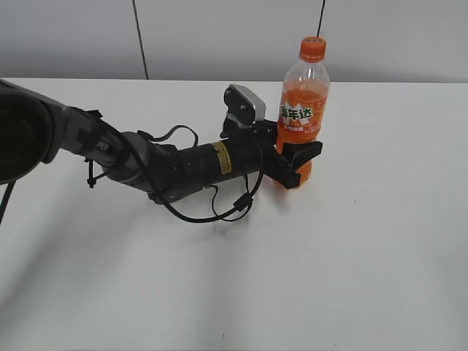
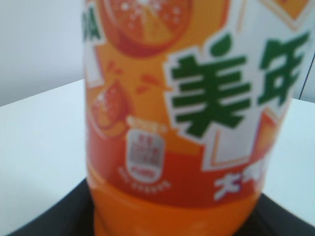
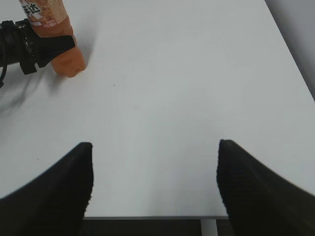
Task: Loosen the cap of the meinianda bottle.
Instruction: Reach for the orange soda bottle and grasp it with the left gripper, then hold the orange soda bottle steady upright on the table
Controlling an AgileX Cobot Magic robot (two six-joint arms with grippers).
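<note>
The left gripper (image 1: 298, 162) is set around the low part of the meinianda bottle (image 1: 302, 110). One black finger is seen on each side of the bottle, close against it. Whether the bottle is really squeezed tight cannot be told. The left arm (image 1: 183, 167) is stretched out low and flat over the white table (image 1: 365, 256), reaching toward the bottle from the side. In the left wrist view the bottle's orange label (image 2: 197, 98) is seen very close and fills almost the whole picture.

The bottle is stood upright on the table between the fingers. Its orange cap (image 1: 312, 48) is seen high above the left gripper, with nothing touching it.

The right gripper (image 3: 154, 182) is held wide open over the table's edge. Nothing is held in it. The bottle is well apart from it.
</note>
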